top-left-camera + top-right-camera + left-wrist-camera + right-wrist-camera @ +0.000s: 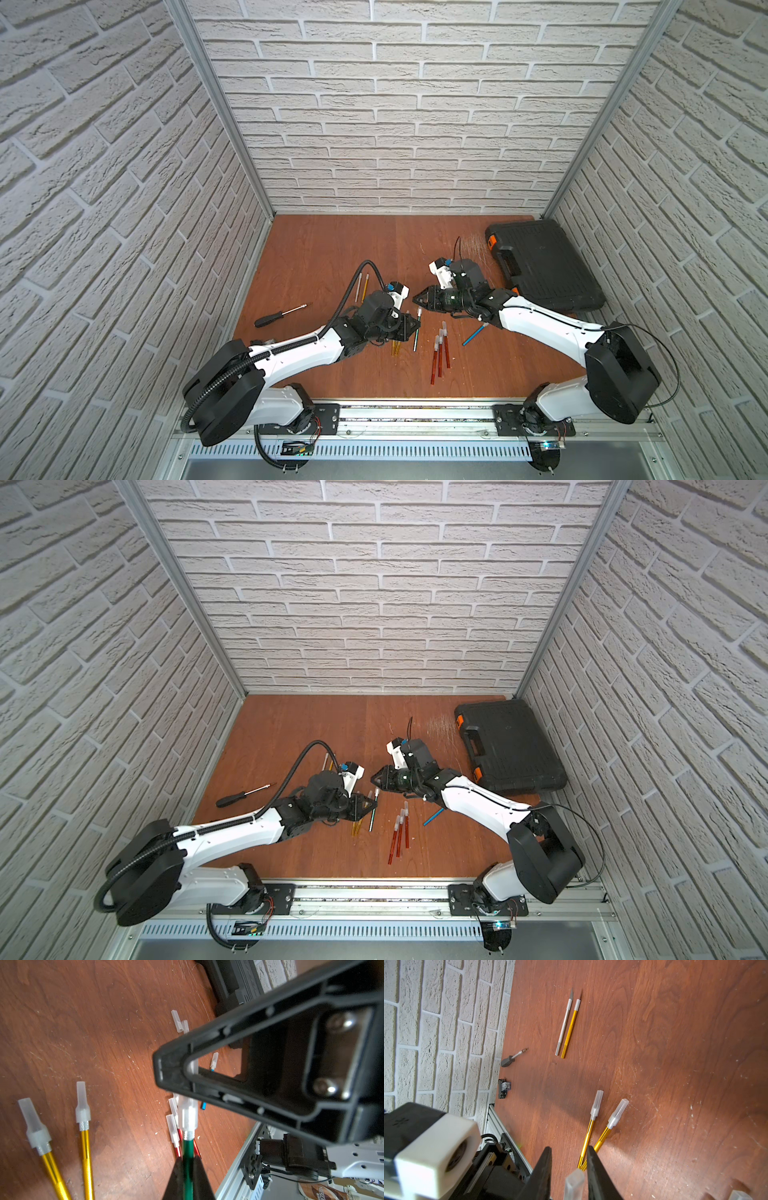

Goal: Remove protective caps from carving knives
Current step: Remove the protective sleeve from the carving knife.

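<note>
Near the table's (pixel 332 249) middle in a top view, the left gripper (pixel 412 326) clenches a green carving knife (pixel 416 340), its protective cap (pixel 419 312) pointing to twelve o'clock — the right gripper (pixel 416 299) points in from three o'clock. Left wrist view: jaws squeeze the knife below the cap. Right wrist view: parted jaws flank the cap, not clamping it.

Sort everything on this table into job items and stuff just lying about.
Job: green knife with its cap; two capped gold knives; three red knives; blue knife; bare silver and gold pair; loose caps.
Lying about: screwdriver; black case; small electrical block.
</note>
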Available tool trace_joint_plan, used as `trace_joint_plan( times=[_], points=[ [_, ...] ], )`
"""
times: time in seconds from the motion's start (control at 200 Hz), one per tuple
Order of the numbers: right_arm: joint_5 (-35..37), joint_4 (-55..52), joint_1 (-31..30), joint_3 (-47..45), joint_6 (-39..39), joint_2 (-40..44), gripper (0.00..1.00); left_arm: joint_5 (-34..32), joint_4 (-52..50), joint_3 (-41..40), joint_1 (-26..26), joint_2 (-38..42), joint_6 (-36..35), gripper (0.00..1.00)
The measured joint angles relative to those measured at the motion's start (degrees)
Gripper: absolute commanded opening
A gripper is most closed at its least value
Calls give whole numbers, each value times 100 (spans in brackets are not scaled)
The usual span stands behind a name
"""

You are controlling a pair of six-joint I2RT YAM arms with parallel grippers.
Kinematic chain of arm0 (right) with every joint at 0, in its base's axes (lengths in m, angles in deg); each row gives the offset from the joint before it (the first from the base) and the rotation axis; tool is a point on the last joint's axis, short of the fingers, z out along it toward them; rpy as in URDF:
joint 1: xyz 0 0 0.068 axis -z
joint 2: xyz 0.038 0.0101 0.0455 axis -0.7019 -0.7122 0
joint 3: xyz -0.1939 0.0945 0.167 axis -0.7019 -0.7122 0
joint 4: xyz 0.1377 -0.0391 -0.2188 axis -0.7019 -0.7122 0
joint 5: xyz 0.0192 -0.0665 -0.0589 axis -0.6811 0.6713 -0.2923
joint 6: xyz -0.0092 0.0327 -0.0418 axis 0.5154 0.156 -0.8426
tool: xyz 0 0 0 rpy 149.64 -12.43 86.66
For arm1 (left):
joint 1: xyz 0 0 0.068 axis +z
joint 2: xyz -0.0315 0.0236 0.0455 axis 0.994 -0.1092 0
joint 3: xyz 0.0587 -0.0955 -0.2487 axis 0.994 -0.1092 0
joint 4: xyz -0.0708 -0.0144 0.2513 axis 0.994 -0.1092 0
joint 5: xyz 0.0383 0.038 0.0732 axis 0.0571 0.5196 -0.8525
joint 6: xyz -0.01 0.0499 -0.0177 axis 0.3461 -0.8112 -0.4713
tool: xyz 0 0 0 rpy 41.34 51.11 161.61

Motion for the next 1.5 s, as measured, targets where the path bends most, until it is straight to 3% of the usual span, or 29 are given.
trace_joint_plan(
  times=[0.365,0.845,1.5],
  points=[
    [-79,170,0,0,107,-98,30,42,264,-31,-17,-7,68,3],
    [-68,271,0,0,164,-153,15,72,570,-33,-66,-227,203,3],
    [573,-404,-39,345,-232,-313,10,-164,857,-74,-212,-450,275,0]
  ],
)
